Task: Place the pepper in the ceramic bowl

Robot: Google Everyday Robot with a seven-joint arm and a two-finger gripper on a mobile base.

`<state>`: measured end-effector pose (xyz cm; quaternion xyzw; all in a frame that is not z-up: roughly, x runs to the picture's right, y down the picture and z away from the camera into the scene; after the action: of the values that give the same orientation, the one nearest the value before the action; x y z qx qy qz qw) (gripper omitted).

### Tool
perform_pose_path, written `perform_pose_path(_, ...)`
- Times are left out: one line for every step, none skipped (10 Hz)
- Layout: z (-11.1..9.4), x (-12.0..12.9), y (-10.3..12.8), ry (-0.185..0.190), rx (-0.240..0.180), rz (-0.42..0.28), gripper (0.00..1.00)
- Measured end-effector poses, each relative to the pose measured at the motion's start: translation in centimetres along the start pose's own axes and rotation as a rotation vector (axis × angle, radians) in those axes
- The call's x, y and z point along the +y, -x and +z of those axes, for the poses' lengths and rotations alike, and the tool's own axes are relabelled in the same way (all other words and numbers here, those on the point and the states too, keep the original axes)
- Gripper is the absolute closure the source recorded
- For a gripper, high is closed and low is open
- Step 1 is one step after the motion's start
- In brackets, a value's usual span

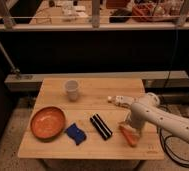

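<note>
The pepper (128, 135), a small tapered orange piece, lies on the wooden table (93, 90) near its front right edge. The gripper (130, 125) at the end of the white arm (163, 117) is directly over the pepper's upper end, a little above the tabletop. The ceramic bowl (48, 123), wide, shallow and orange-brown, sits at the table's front left, far from the gripper, and holds nothing.
A translucent white cup (71, 90) stands at the back left. A blue cloth-like piece (76, 133) and a black-and-white striped bar (101, 126) lie between bowl and pepper. A small white object (119, 99) lies behind the arm. Cables (180, 150) hang at the right.
</note>
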<state>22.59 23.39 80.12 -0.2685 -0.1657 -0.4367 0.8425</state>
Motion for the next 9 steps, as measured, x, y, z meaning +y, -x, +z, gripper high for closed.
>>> perform_pose_path(0.2, 0.1, 0.1, -0.004, -0.003, -0.004, 0.20)
perform_pose_path(0.4, 0.2, 0.2, -0.007, -0.005, -0.005, 0.20)
perform_pose_path(0.5, 0.4, 0.3, -0.007, -0.007, -0.008, 0.20)
perform_pose_path(0.6, 0.4, 0.4, -0.008, -0.010, -0.016, 0.20)
perform_pose_path(0.7, 0.3, 0.4, -0.009, -0.011, -0.024, 0.20)
perform_pose_path(0.8, 0.2, 0.5, -0.010, -0.014, -0.029, 0.20)
perform_pose_path(1.0, 0.4, 0.5, -0.012, -0.016, -0.030, 0.20)
perform_pose_path(1.1, 0.4, 0.6, -0.014, -0.018, -0.031, 0.20)
perform_pose_path(1.2, 0.5, 0.6, -0.016, -0.020, -0.031, 0.20)
